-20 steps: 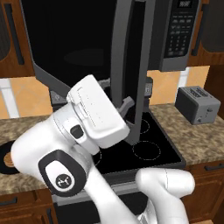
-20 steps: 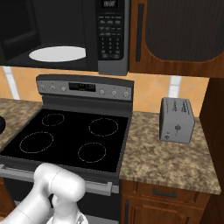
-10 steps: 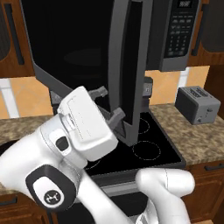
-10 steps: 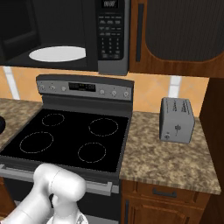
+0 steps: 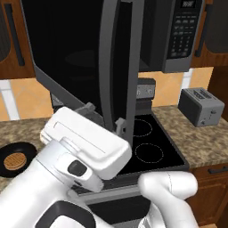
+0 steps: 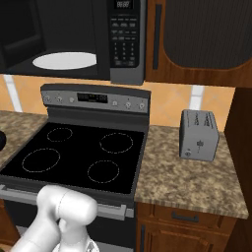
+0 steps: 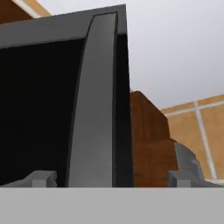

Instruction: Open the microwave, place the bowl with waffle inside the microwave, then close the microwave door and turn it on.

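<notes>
The microwave (image 6: 125, 49) hangs above the stove with its white turntable (image 6: 64, 60) showing. The microwave door (image 5: 67, 58) is swung wide open toward me, its vertical grey handle (image 5: 108, 67) along the near edge. My gripper (image 5: 104, 116) is open just below and in front of that handle. In the hand view the handle (image 7: 94, 100) rises between the spread fingertips (image 7: 41, 178) of the gripper (image 7: 110, 179), which hold nothing. The black bowl (image 5: 10, 149) with the golden waffle (image 5: 17, 159) sits on the counter at the far left.
A black stove (image 6: 74, 152) with several burner rings lies under the microwave. A grey toaster (image 6: 198, 134) stands on the granite counter (image 6: 187, 182) to the right. Brown cabinets (image 6: 202, 34) flank the microwave.
The jaws spread a little wider at first, and the hand has drawn back down and to the left from the door handle. The door stays open.
</notes>
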You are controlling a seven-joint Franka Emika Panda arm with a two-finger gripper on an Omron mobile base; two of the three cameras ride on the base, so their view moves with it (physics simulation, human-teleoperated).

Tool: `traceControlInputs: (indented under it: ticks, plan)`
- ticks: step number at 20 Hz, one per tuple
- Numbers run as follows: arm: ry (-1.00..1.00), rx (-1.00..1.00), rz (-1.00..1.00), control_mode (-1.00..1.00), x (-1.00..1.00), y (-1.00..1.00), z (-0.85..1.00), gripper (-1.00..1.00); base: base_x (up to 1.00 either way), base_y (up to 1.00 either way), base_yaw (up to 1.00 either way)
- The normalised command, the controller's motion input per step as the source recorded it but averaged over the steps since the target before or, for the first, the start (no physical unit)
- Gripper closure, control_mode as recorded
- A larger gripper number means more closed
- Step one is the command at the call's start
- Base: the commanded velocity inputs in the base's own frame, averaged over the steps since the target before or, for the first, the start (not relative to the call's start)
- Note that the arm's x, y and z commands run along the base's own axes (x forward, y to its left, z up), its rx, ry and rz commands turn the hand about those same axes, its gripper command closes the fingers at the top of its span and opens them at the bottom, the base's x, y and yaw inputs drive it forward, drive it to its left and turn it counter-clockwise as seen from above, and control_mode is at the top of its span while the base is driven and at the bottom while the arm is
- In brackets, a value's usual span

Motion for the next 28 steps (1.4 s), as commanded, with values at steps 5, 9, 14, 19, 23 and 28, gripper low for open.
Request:
traceControlInputs:
  ticks: [5, 9, 14, 19, 23, 28]
  plan:
    - [0.15, -0.02, 0.47, -1.00, -0.54, 0.02, -0.36, -1.00, 0.00, 0.00, 0.00]
    - [0.00, 0.00, 0.40, -1.00, -0.91, -0.11, 0.01, -1.00, 0.00, 0.00, 0.00]
    - [0.09, 0.09, 0.47, -1.00, -0.49, -0.76, 0.01, -1.00, 0.00, 0.00, 0.00]
    - [0.16, 0.35, 0.26, -1.00, 0.17, -0.86, 0.00, -1.00, 0.00, 0.00, 0.00]
    - [0.28, 0.19, 0.49, -1.00, 0.15, -0.59, 0.00, -1.00, 0.00, 0.00, 0.00]
    - [0.34, 0.06, 0.65, -1.00, 0.54, -0.16, -0.08, -1.00, 0.00, 0.00, 0.00]
